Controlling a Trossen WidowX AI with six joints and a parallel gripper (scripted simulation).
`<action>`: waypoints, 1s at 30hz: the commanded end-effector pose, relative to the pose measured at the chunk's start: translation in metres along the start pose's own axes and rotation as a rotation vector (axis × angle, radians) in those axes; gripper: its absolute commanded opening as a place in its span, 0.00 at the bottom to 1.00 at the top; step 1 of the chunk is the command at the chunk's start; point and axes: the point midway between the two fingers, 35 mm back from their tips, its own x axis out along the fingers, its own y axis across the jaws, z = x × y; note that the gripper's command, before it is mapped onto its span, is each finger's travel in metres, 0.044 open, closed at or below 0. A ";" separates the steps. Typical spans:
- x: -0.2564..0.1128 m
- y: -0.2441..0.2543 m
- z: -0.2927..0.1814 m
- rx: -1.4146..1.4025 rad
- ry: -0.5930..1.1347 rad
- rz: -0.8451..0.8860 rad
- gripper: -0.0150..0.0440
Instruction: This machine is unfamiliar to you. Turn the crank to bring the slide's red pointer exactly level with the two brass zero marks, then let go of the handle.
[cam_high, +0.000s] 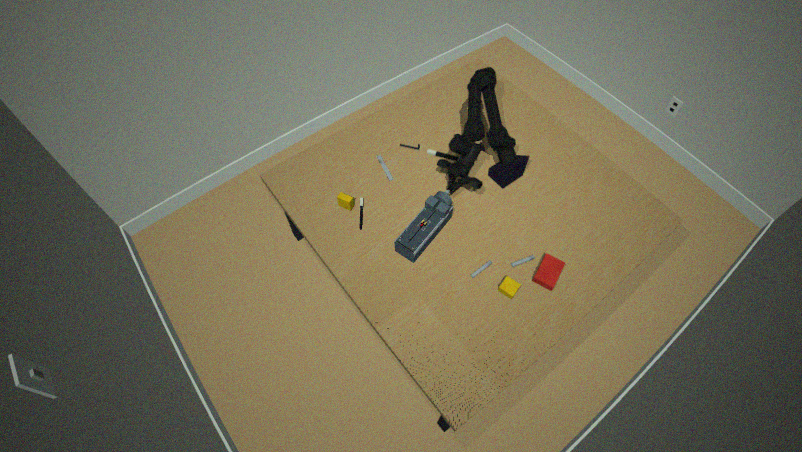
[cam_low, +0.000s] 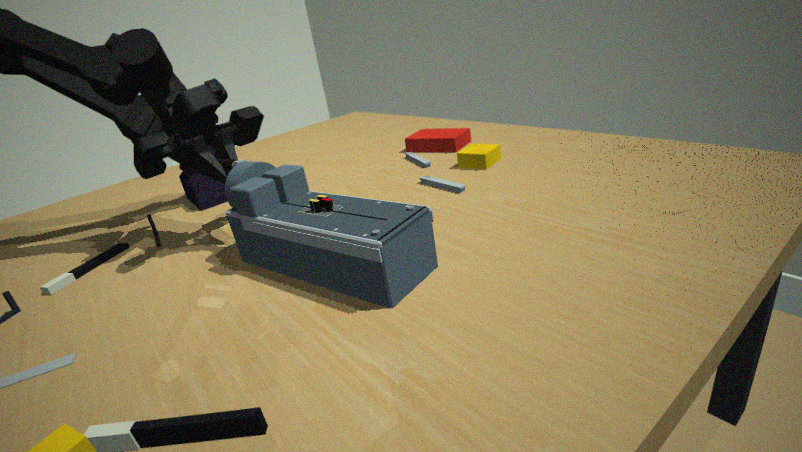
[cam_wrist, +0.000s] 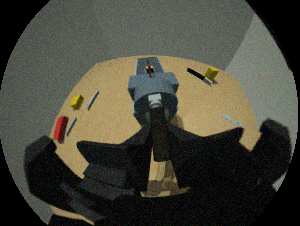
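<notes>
The blue-grey machine (cam_high: 412, 245) (cam_low: 314, 259) stands on the table, its round crank disc (cam_low: 245, 170) (cam_wrist: 142, 107) facing the arm. My gripper (cam_high: 450, 189) (cam_low: 231, 163) (cam_wrist: 157, 123) is shut on the dark crank handle (cam_wrist: 160, 146), which runs back between the fingers from the pale crank piece (cam_wrist: 155, 100). The handle is mostly hidden in the top and exterior views. The red pointer (cam_high: 422, 225) (cam_low: 326, 200) sits on the machine's slotted top, close to the brass marks (cam_low: 313, 202). In the exterior view it appears slightly past them, toward the end away from the crank. The wrist view is too small to tell.
A red block (cam_high: 548, 271) (cam_low: 438, 140) (cam_wrist: 60, 129), a yellow block (cam_high: 509, 286) (cam_low: 479, 156) and two grey bars lie on one side. On the other lie another yellow block (cam_high: 345, 201), a grey bar (cam_high: 384, 167), two black-and-white sticks and a thin black hooked piece (cam_high: 409, 146).
</notes>
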 end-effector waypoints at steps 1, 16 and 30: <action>0.000 0.009 -0.001 -0.014 -0.003 0.026 0.25; 0.002 0.013 -0.002 -0.014 -0.003 0.026 0.25; 0.004 0.017 -0.004 -0.014 -0.003 0.026 0.25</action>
